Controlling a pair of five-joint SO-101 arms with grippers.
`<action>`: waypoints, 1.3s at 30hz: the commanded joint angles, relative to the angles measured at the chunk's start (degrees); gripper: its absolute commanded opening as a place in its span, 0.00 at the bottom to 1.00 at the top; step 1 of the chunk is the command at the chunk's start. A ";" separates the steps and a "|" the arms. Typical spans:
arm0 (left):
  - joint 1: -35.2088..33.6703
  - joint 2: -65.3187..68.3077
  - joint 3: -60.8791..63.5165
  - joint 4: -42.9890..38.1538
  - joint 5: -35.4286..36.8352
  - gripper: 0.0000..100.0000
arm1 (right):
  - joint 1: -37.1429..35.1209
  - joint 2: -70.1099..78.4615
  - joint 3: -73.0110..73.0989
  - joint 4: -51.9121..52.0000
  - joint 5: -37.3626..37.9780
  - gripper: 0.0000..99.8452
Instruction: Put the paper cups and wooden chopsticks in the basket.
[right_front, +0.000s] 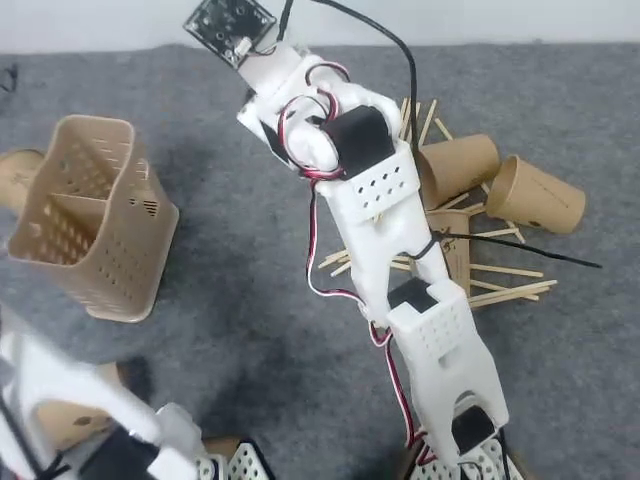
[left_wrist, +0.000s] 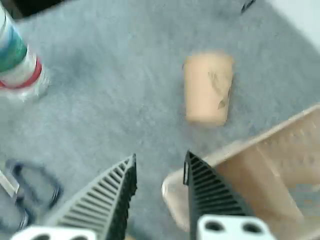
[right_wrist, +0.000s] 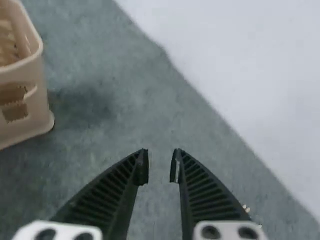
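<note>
Nothing is in the basket's visible compartments yet. Two paper cups (right_front: 455, 168) (right_front: 540, 197) lie on their sides on the far right of the grey mat (right_front: 250, 330). A third cup (right_front: 452, 255) is half hidden under my right arm (right_front: 400, 270). The wooden chopsticks (right_front: 505, 290) are strewn flat around and beneath them. A fourth cup (left_wrist: 207, 87) lies on its side apart from the pile, just beyond the basket (right_front: 125, 275), which stands at the left with its divider showing.

My left tool (left_wrist: 160, 157) hangs moderately wide and empty, close to the basket's corner and short of that lone cup. My right tool (right_wrist: 160, 155) is narrow, a slim gap with nothing in it. It sits over the mat near its edge, with the basket off to one side and the pile well away.

The main risk I see is my right arm. It stretches right across the pile, so a low swing back could roll the cups or scatter the sticks. A black cable (right_front: 540, 255) crosses the chopsticks and could snag. The cups are thin and may crush or roll away from a hard pinch. The sticks lie flush with the mat and could slip. My left tool could also nudge the light basket.

A bottle (left_wrist: 17, 60) and some blue loops (left_wrist: 30, 187), perhaps scissor handles, lie beyond the left tool.
</note>
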 joint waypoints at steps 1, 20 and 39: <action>3.96 -1.49 -2.51 8.44 4.22 0.16 | 1.80 -4.09 -0.35 4.00 -0.79 0.10; 7.03 -1.67 11.47 6.24 14.59 0.16 | 6.81 -8.40 -0.26 10.86 -0.88 0.10; 14.95 -1.58 13.23 3.87 4.57 0.01 | 6.99 -7.96 0.00 10.95 -0.88 0.10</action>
